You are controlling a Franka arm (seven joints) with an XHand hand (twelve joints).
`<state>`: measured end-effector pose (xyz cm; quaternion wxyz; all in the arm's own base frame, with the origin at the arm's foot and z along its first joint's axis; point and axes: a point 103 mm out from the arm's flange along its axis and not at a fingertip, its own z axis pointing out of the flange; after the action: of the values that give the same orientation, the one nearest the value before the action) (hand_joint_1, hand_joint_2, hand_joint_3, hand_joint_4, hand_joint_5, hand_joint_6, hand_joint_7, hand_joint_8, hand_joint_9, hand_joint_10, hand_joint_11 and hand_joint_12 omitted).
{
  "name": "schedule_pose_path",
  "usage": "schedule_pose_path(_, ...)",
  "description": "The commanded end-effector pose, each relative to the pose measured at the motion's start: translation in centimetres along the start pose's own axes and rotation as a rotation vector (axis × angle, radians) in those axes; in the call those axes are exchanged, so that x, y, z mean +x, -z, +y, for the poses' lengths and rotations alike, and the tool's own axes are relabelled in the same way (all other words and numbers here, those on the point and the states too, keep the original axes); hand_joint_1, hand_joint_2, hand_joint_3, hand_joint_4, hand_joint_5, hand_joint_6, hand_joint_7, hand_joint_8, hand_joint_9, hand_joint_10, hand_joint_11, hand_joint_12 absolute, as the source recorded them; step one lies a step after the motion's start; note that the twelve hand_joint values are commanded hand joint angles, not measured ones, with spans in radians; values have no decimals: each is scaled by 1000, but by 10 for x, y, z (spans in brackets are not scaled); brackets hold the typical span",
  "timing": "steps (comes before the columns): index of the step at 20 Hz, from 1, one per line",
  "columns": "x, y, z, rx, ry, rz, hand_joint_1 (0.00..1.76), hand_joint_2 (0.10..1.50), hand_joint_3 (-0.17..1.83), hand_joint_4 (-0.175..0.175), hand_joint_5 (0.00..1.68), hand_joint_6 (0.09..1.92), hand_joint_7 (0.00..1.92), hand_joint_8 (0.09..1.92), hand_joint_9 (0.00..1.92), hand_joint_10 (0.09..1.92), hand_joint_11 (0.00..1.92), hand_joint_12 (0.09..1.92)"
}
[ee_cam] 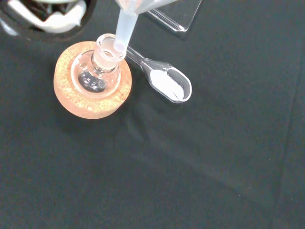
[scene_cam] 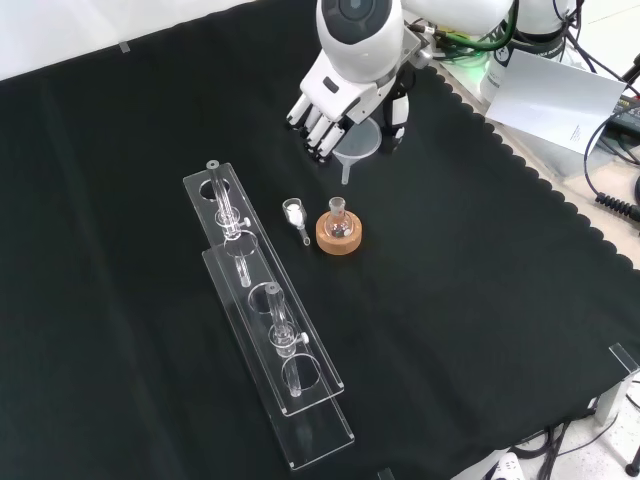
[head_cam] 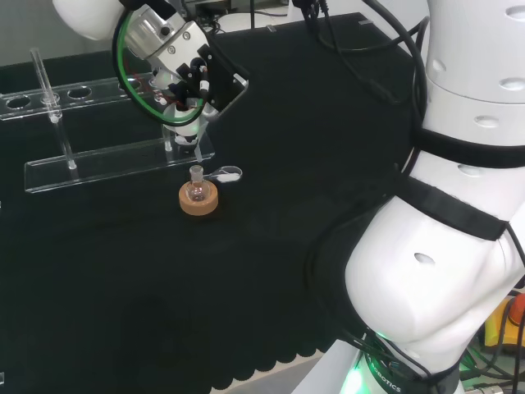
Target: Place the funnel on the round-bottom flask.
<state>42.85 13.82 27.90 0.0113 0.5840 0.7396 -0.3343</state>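
Observation:
A small clear round-bottom flask (head_cam: 197, 189) (scene_cam: 338, 217) (ee_cam: 97, 69) stands upright on a cork ring (head_cam: 199, 201) (scene_cam: 339, 235) (ee_cam: 90, 81) in the middle of the cloth. The hand (head_cam: 184, 70) (scene_cam: 340, 100) hovers above it, its fingers curled round a clear plastic funnel (head_cam: 184, 130) (scene_cam: 360, 142). The funnel's stem (ee_cam: 123, 31) points down and its tip hangs just over the flask's mouth; I cannot tell whether they touch.
A small clear scoop with white powder (head_cam: 227, 174) (scene_cam: 294, 212) (ee_cam: 167, 85) lies right beside the cork ring. A long clear rack (head_cam: 98, 156) (scene_cam: 265, 300) holding a few glass tubes stands behind the flask in the head view, to its left in the front view.

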Motion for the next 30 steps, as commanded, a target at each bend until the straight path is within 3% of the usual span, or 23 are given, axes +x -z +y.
schedule_pose_path(1, -3, -6, 7, -5, 6, 14, 886, 637, 653, -30, 554, 864, 467, 795, 849, 700, 341, 1336)
schedule_pose_path(9, -4, -10, 17, -11, 17, 48, 883, 640, 657, -32, 557, 865, 465, 794, 848, 702, 344, 1335)
schedule_pose_path(30, 0, -21, 33, -9, 33, 56, 882, 638, 666, -35, 557, 863, 460, 795, 848, 706, 349, 1331)
